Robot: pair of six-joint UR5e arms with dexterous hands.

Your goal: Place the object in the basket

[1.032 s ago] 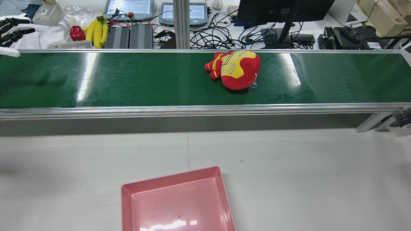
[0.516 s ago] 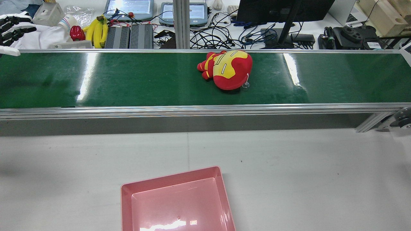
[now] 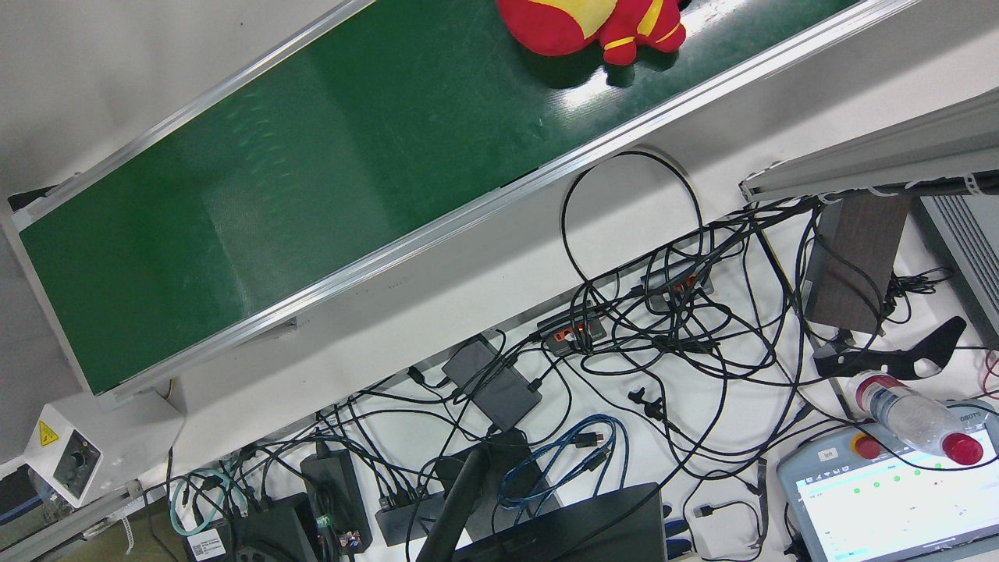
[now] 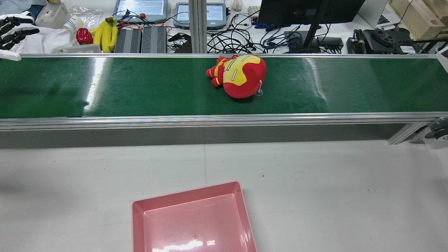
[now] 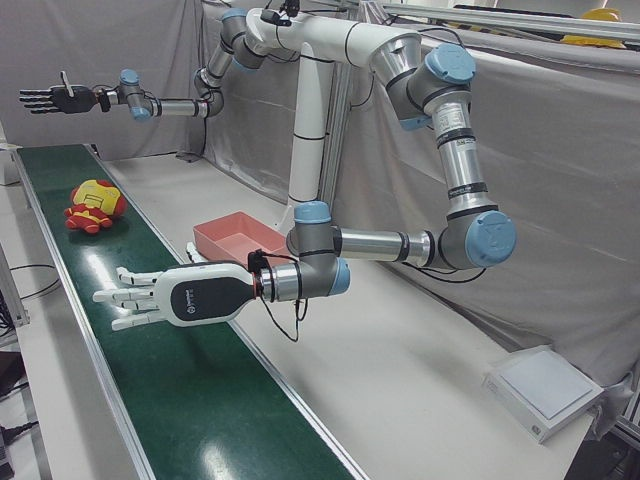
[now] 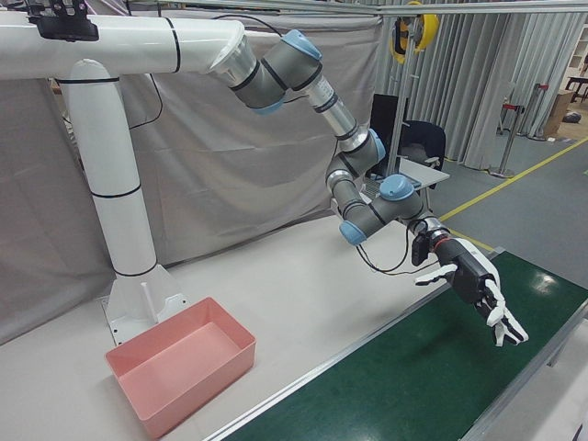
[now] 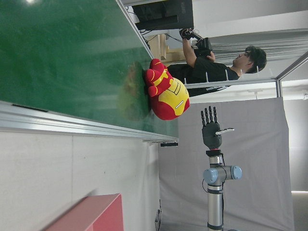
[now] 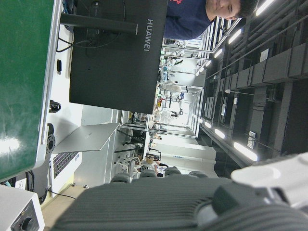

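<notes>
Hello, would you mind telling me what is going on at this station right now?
Two robot arms are set up to put a toy in a basket, but nothing is being held yet. The red and yellow plush toy lies on its side on the green conveyor belt. The left hand hovers open over the belt, apart from the toy, and the right hand is open in the air beyond it. The pink basket sits on the table with nothing visible inside.
</notes>
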